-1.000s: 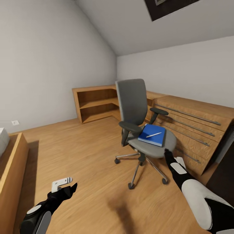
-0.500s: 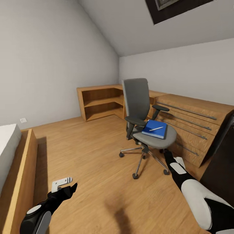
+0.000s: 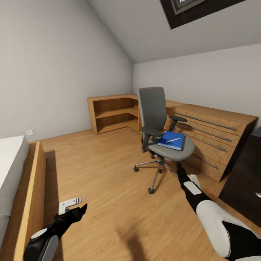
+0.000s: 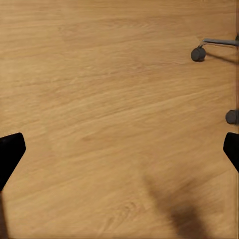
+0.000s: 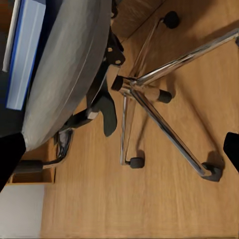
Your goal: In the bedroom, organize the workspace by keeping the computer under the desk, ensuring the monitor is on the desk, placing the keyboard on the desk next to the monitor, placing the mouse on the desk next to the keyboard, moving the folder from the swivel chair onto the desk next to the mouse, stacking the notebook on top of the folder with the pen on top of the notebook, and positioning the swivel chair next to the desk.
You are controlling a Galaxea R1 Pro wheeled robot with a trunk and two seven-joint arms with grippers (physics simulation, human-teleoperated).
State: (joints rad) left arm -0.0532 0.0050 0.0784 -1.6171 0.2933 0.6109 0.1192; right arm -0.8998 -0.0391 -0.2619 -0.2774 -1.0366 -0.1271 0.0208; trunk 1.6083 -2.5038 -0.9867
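Two hands, left (image 3: pixel 78 211) and right (image 3: pixel 178 167), fingers apart, empty. Bright blue flat folder (image 3: pixel 171 140), seemingly carrying a thin white pen (image 3: pixel 173 140), lies on grey upholstered swivel chair (image 3: pixel 159 127); approach level, grip the folder's edge.

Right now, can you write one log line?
folder: on swivel chair | pen: atop folder | left fingers: open | right fingers: open

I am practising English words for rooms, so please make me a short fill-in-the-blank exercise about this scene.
1. The blue folder lies on the seat of the swivel ____.
2. The pen rests on top of the ____.
3. The floor is made of ____.
4. The jaws of the left gripper are ____.

Missing words: chair; folder; wood; open
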